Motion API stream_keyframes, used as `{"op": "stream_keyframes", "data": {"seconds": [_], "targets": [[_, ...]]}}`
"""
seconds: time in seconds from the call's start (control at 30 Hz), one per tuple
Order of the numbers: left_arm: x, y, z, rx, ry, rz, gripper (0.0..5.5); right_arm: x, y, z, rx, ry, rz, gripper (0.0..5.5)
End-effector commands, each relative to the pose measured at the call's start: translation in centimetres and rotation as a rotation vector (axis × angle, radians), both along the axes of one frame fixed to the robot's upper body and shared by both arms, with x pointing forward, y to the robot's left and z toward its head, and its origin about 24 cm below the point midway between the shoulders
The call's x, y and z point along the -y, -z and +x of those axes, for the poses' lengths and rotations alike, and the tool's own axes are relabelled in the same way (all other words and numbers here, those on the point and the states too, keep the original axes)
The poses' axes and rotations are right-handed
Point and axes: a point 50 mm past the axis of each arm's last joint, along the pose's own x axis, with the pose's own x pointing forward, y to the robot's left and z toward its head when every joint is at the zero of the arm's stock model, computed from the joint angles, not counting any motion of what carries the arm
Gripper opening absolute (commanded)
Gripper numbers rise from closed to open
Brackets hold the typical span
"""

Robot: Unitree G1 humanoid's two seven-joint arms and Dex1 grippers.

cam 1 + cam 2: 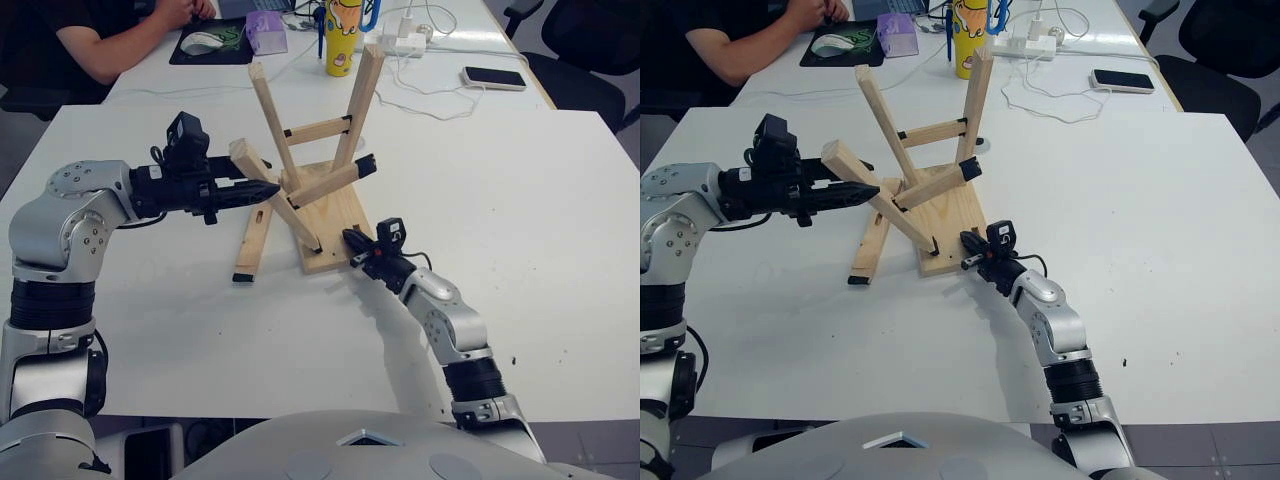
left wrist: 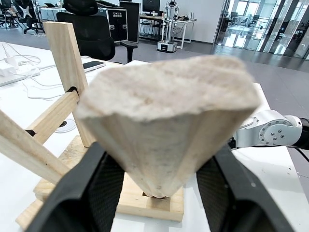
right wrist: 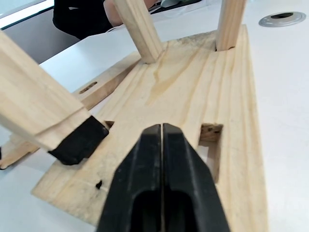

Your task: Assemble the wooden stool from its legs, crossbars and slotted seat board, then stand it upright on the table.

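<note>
Stool (image 1: 335, 215) legs-up, white table (image 1: 520, 250) | left jaws grip leg (image 1: 247, 155) | office desk (image 1: 170, 80) behind

The cut end of a wooden leg (image 2: 169, 125) looms close and blurred, clamped between the two black fingers (image 2: 91, 188) of the left end effector (image 2: 161, 193). Behind it the pale seat board (image 2: 58, 181) lies flat on the white counter (image 2: 270, 188). A second leg (image 2: 70, 67) rises from the board at a slight tilt, joined by a crossbar (image 2: 50, 116) to a third leg (image 2: 24, 145) that slants steeply. The silver right arm (image 2: 270, 133) hangs low over the counter beyond. An office chair (image 2: 91, 26) and a phone (image 2: 94, 64) sit farther back.
</note>
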Motion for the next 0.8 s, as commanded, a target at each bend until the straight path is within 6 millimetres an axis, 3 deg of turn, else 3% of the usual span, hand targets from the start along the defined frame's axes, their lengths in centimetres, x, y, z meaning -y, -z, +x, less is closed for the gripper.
{"op": "stream_keyframes", "data": {"seconds": [0.03,0.37,0.8], "targets": [[-0.3,-0.6,0.3,0.018,-0.004,0.043,2.09,0.2,1.8,-0.8,-0.091,-0.009,-0.055,0.00],[-0.4,-1.8,0.5,0.039,0.017,0.039,2.09,-0.1,2.6,-1.3,-0.124,-0.031,-0.082,0.00],[0.1,-0.2,0.6,0.032,0.015,0.089,2.09,-0.5,2.6,-1.3,-0.129,-0.053,-0.090,0.00]]}}
